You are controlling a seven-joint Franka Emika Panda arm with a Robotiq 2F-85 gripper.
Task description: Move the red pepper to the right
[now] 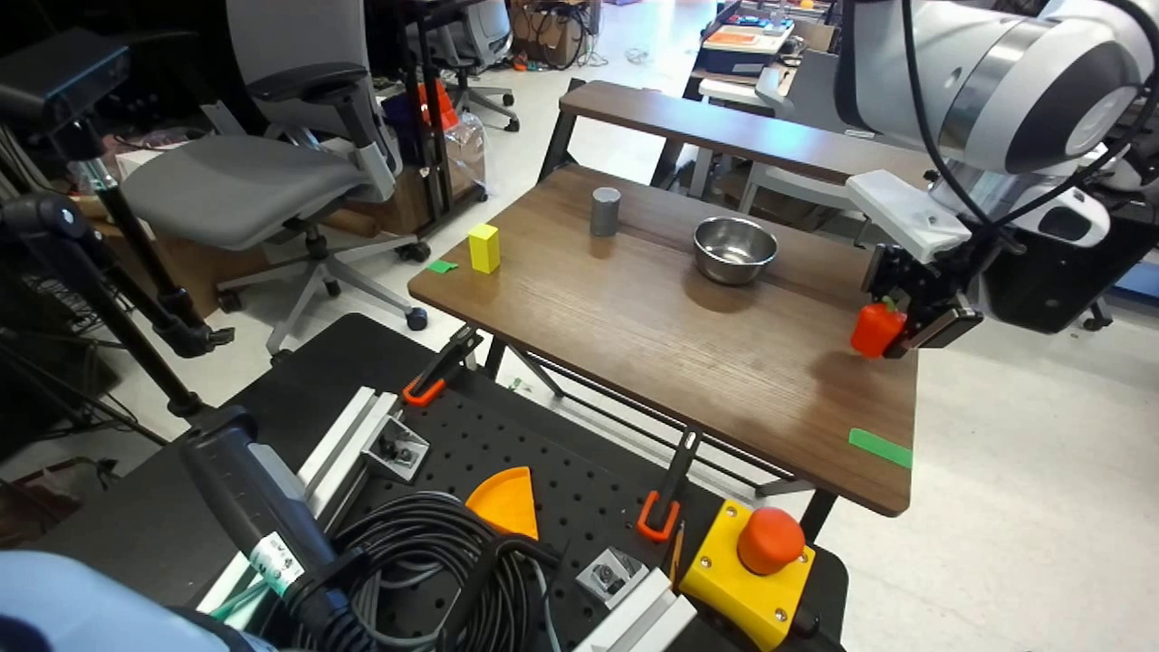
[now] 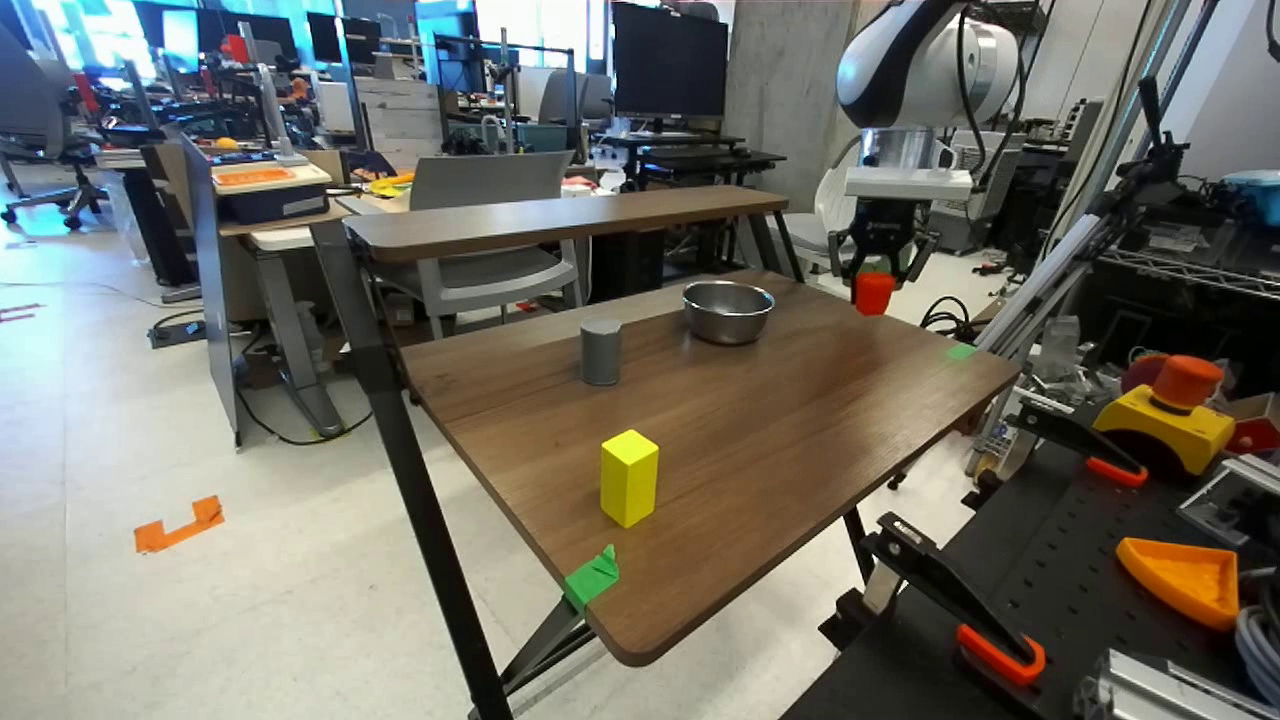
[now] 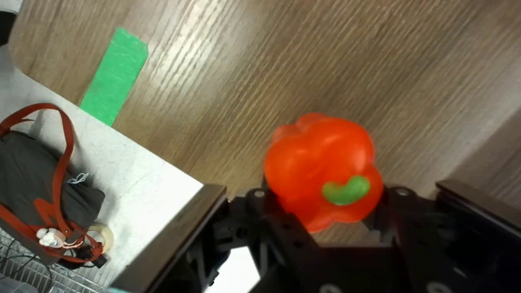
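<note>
The red pepper (image 1: 875, 331) is a small, chunky red-orange toy with a green stem. It also shows in an exterior view (image 2: 873, 294) and in the wrist view (image 3: 313, 158). My gripper (image 3: 325, 191) has its fingers on both sides of the pepper and is shut on it. The gripper also shows in both exterior views (image 1: 892, 330) (image 2: 880, 280). The pepper appears held a little above the wooden table (image 1: 652, 335), near the table's end edge; its shadow lies on the wood beside it. The fingertips are partly hidden by the pepper.
A metal bowl (image 1: 733, 251), a grey cylinder (image 1: 605, 213) and a yellow block (image 1: 484, 249) stand on the table. Green tape (image 1: 880, 447) marks the corner near the gripper. A raised shelf (image 1: 724, 127) runs along one long side. A black bench with clamps (image 1: 665, 489) adjoins the opposite side.
</note>
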